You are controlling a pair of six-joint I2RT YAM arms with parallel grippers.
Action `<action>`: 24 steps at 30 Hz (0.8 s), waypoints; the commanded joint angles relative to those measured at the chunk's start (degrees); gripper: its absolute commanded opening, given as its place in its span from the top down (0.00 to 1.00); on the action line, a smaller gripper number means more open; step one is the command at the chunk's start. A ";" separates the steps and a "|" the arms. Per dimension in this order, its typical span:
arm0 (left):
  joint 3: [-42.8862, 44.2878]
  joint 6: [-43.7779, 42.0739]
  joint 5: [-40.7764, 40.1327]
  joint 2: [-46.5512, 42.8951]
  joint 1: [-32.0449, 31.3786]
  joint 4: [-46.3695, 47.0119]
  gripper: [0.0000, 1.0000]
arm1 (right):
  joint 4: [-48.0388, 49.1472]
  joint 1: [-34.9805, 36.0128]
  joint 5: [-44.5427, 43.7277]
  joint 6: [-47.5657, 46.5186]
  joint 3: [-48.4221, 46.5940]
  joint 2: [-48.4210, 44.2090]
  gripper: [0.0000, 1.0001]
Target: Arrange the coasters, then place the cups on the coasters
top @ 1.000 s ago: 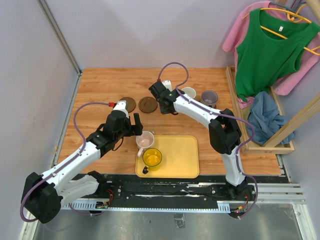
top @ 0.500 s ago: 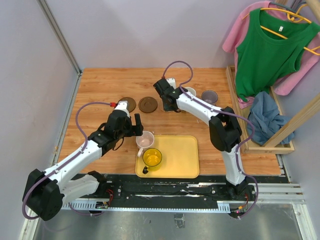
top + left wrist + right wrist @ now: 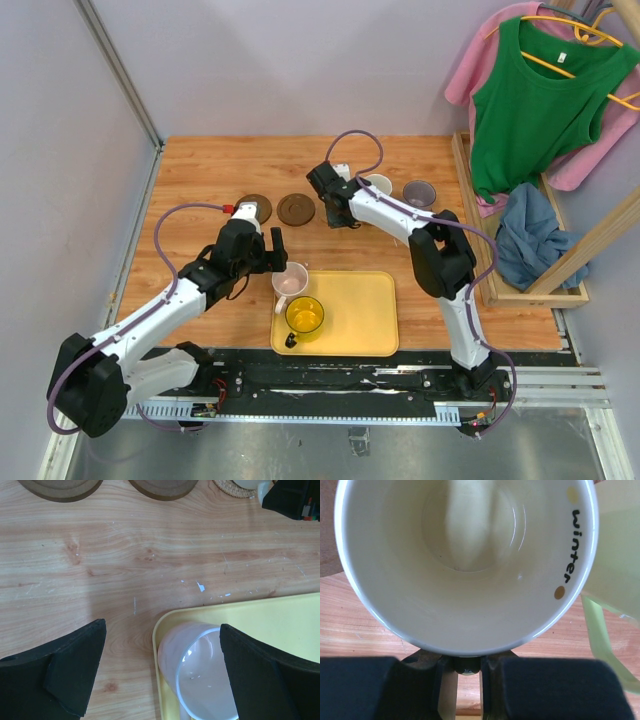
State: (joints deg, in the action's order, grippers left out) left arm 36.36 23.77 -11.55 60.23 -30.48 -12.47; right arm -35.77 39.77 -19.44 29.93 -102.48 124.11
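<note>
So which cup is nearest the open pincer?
The translucent pink cup, beside the left pincer at the yellow tray's corner; the yellow cup sits farther off.

Right gripper [image 3: 465,669] clasps cream cup [image 3: 420,590] lettered "winter".

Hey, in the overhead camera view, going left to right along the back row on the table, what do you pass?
You pass a dark brown coaster → second dark brown coaster → right hand gripping the cream cup → pale cup → grey-purple cup.
</note>
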 commanded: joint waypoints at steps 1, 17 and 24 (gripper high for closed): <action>0.72 -0.77 0.48 0.32 0.55 1.88 0.00 | 2.72 -0.58 -0.58 -0.59 -3.40 0.23 0.99; 0.62 -0.68 0.92 0.57 0.86 2.27 0.00 | 3.25 -0.53 -0.90 -2.06 -5.38 1.31 0.99; 0.67 -0.95 1.00 0.59 0.86 2.27 0.00 | 2.58 -0.61 -1.16 -1.86 -6.88 3.21 0.99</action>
State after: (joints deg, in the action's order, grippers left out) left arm 36.36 23.55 -10.81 60.66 -30.06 -12.03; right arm -34.63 39.77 -18.87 28.38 -106.10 126.37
